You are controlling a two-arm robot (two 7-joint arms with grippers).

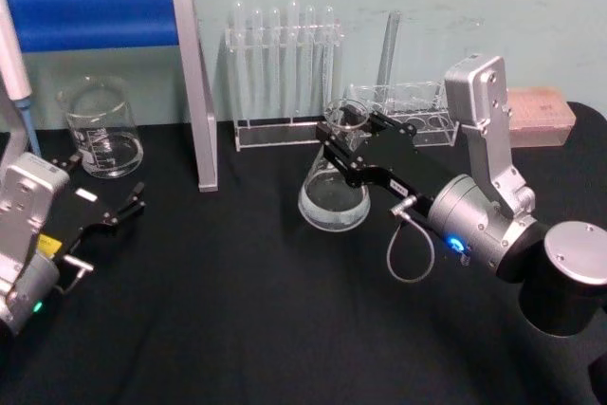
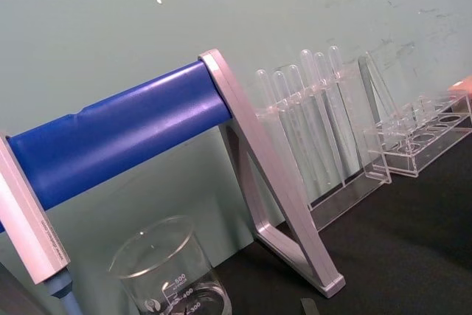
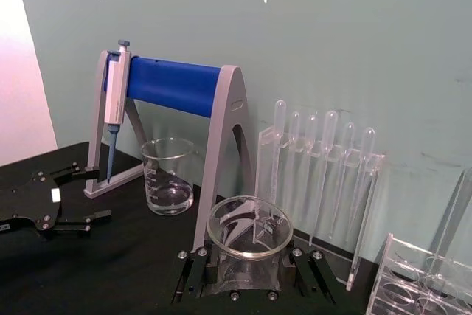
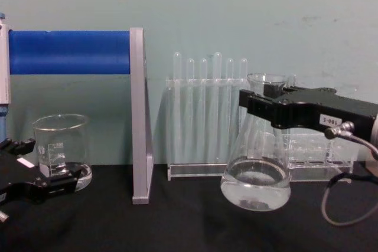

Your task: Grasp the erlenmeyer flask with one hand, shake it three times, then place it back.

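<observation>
Gripping the flask (image 1: 334, 204) by its neck, the right hand (image 1: 337, 144) holds it near the tube rack (image 1: 285, 130) (lifted or not, I cannot tell). Next should come three gentle shakes. The left gripper (image 1: 114, 211) rests open, near left.

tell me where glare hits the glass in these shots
Head view: white highlights ring the base of the erlenmeyer flask. Chest view: its liquid line glints, and the test tubes fade into the pale wall. Right wrist view: the flask lip shows bright streaks.
</observation>
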